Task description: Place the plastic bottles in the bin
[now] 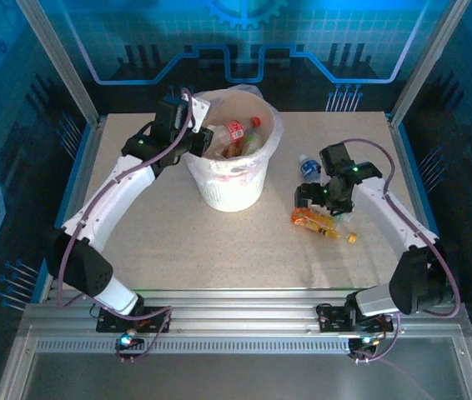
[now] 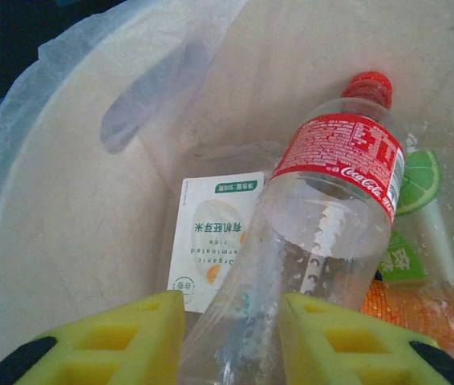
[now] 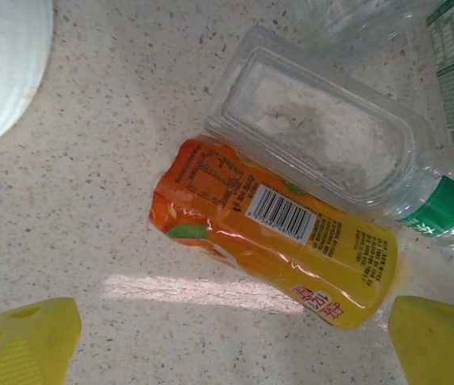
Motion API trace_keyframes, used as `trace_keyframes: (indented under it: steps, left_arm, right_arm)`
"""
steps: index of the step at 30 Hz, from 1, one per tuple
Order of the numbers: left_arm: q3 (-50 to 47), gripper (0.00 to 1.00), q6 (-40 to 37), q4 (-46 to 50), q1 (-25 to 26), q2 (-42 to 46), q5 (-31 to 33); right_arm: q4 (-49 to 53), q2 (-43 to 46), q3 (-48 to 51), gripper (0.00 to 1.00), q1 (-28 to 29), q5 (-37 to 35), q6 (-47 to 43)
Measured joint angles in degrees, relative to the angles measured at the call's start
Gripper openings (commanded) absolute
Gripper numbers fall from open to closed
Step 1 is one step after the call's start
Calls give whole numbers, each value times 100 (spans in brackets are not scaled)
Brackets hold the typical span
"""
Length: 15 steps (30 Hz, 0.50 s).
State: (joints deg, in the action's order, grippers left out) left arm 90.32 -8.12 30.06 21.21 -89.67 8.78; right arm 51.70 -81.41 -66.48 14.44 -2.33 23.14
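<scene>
Over on the left, the left gripper hangs above the mouth of the bin. Its yellow pads are closed on the clear lower body of a red-labelled Coca-Cola bottle. The bottle's cap end points away from the fingers, over the bin's inside, where white- and green-labelled bottles already lie. That bottle looks ready to be let go.

Right of the bin, the right gripper hovers low over the table with its fingers spread wide. Just ahead of them an orange juice bottle lies on its side, and the right arm is plainly the nearer one. The bottle's long axis runs diagonally, closer to the line joining the two pads than across it. I judge the wrist needs a turn before it comes down. A clear plastic bottle touches the juice bottle's far side, leaving little room for a finger there.
</scene>
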Motion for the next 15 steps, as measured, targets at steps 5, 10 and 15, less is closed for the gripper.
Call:
trace_keyframes:
  steps: [5,10,15]
  left_arm:
    - [68,53,22,48,0,-35,48]
    - [144,63,70,192,-7,20,52]
    - [144,78,249,291,-7,417,37]
  right_arm:
    - [-120,-232,9,100,-7,2,-118]
    - [-291,-433,13,100,-122,70,-225]
    - [-442,-638,92,100,-225,203,-271]
